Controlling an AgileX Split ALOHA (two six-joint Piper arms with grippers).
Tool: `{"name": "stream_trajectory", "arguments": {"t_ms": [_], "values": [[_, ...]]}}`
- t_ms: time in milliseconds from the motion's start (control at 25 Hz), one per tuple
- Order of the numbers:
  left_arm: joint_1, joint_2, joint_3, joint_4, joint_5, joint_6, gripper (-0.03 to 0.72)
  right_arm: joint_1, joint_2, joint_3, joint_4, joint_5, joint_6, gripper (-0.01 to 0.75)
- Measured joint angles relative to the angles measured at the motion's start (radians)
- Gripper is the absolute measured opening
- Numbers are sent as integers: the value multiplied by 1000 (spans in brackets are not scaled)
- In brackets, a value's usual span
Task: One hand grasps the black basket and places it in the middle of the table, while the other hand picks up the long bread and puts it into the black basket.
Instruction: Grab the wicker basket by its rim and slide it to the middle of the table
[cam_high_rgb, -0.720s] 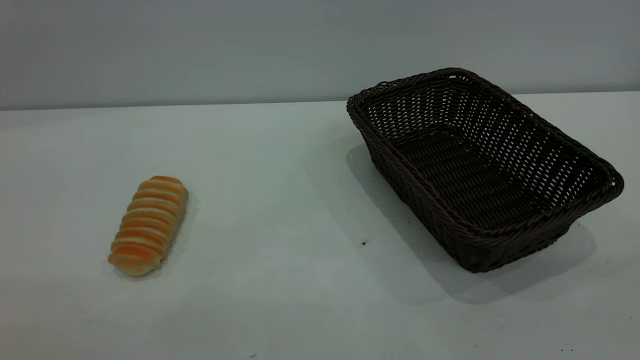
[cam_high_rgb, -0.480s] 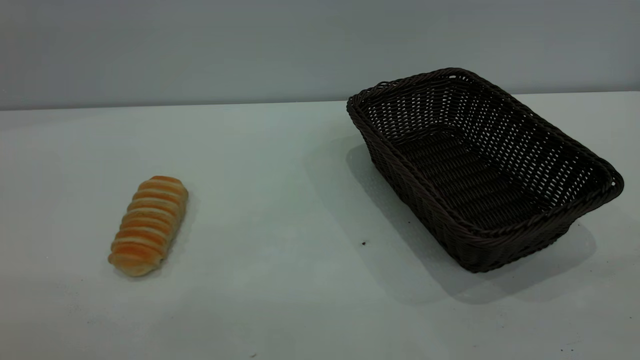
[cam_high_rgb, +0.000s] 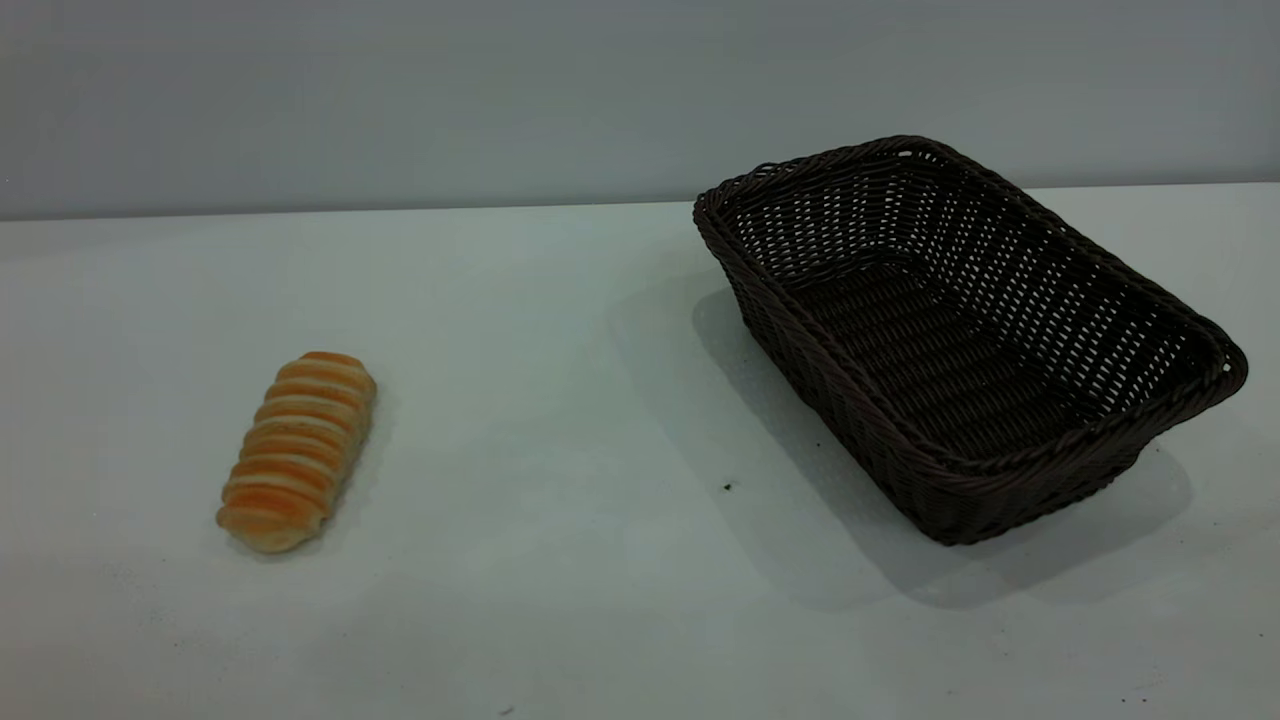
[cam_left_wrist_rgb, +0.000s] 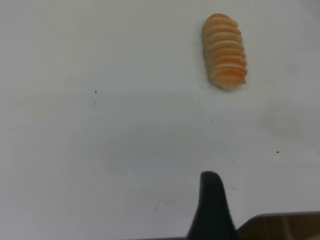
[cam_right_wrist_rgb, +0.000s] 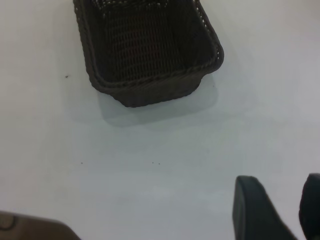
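The long bread (cam_high_rgb: 297, 450) lies on the table (cam_high_rgb: 560, 400) at the left, orange with pale stripes. The black basket (cam_high_rgb: 850, 430) stands empty at the right, set at an angle. Neither gripper shows in the exterior view. In the left wrist view, my left gripper (cam_left_wrist_rgb: 212, 205) shows only as one black part at the picture's edge, well apart from the bread (cam_left_wrist_rgb: 224, 51). In the right wrist view, my right gripper (cam_right_wrist_rgb: 287, 192) is open and empty above bare table, apart from the basket (cam_right_wrist_rgb: 150, 92).
A few tiny dark specks dot the tabletop, one (cam_high_rgb: 727, 487) near the basket's front left. A grey wall runs behind the table's far edge. A brown surface shows at the edge of the left wrist view (cam_left_wrist_rgb: 285, 227) and of the right wrist view (cam_right_wrist_rgb: 30, 227).
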Motion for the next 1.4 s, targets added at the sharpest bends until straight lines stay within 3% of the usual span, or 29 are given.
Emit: {"name": "stream_trajectory", "arguments": {"t_ms": [920,1120,1400], "values": [[0,49,-26,0,-9,-24,586,0,11,-1,-2,-2,17,243],[0,274,-123,0,-72,16,586,0,199,-78,5,-70,18,318],[0,670,-307,0,-239,119,586,0,600,-172,143,-190,-34,517]]}}
